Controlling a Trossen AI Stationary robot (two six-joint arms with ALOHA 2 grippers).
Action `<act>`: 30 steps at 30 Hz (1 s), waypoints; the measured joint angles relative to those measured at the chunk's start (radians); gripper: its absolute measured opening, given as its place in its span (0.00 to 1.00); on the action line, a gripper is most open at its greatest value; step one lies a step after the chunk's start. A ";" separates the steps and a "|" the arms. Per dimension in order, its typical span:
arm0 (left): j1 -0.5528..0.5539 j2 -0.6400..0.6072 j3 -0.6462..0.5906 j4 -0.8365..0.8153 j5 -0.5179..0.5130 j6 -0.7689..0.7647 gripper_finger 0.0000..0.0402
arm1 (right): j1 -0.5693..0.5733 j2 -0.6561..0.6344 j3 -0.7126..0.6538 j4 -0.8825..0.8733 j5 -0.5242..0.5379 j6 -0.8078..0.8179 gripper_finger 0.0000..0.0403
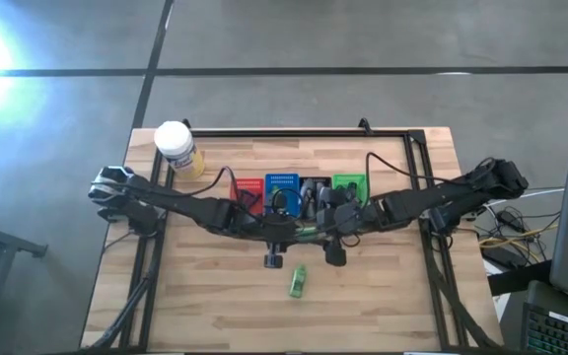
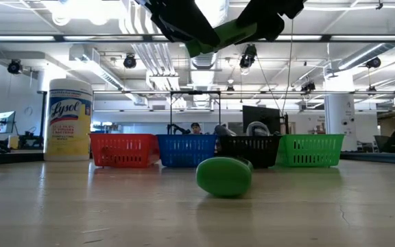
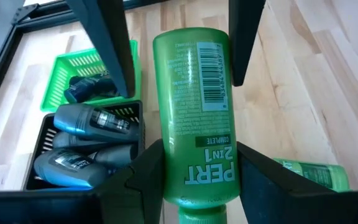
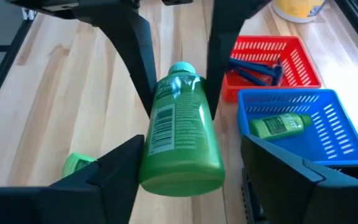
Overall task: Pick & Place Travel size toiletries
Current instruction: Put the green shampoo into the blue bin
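One green bottle (image 3: 194,118) in clenched left hand (image 3: 197,149); right hand (image 4: 191,142) closing around it; second bottle (image 1: 298,281) loose.

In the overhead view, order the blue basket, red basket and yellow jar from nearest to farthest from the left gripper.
From the left gripper, mid-table:
1. blue basket, just behind it.
2. red basket, the next basket leftward.
3. yellow jar, at the back-left corner.

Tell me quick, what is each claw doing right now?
Left claw: closed on the green bottle.
Right claw: closing around the same bottle's other end.
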 joint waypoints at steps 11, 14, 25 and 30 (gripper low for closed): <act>0.003 0.000 0.000 0.001 -0.009 -0.006 0.43 | 0.000 0.000 0.000 0.001 -0.011 -0.013 0.43; 0.001 -0.003 0.000 -0.004 -0.010 -0.020 0.47 | 0.000 0.000 0.000 0.004 -0.011 0.008 0.40; -0.032 -0.129 0.000 -0.348 -0.235 -0.247 0.68 | -0.001 0.001 -0.002 0.024 0.188 0.340 0.44; -0.086 -0.249 -0.032 -0.549 -0.428 -0.410 0.70 | -0.002 0.074 -0.002 0.159 0.348 0.577 0.41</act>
